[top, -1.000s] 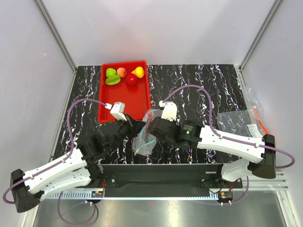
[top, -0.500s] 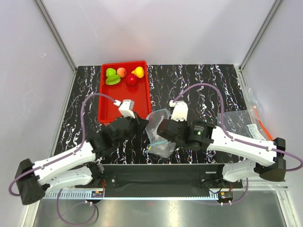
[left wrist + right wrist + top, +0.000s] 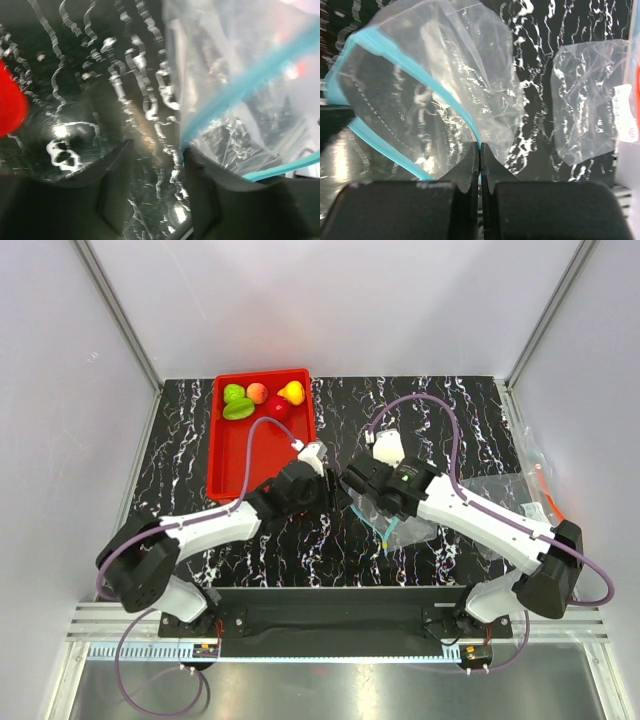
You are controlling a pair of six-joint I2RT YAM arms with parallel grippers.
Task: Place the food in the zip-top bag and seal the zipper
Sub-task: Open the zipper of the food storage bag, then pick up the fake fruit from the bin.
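Red tray upper left of ctr, on black white-veined tabletop. Spare clear plastic w/ orange-red strip flat at rt edge, mid-height.

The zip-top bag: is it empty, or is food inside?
Empty. The zip-top bag shows only clear plastic with nothing inside, and all five fruits lie in the red tray.

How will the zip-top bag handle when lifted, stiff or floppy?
Likely floppy: the zip-top bag is crumpled where the right gripper pinches its rim. Probably light and slippery: thin glossy film. The zipper looks stiffer, holding a curve.
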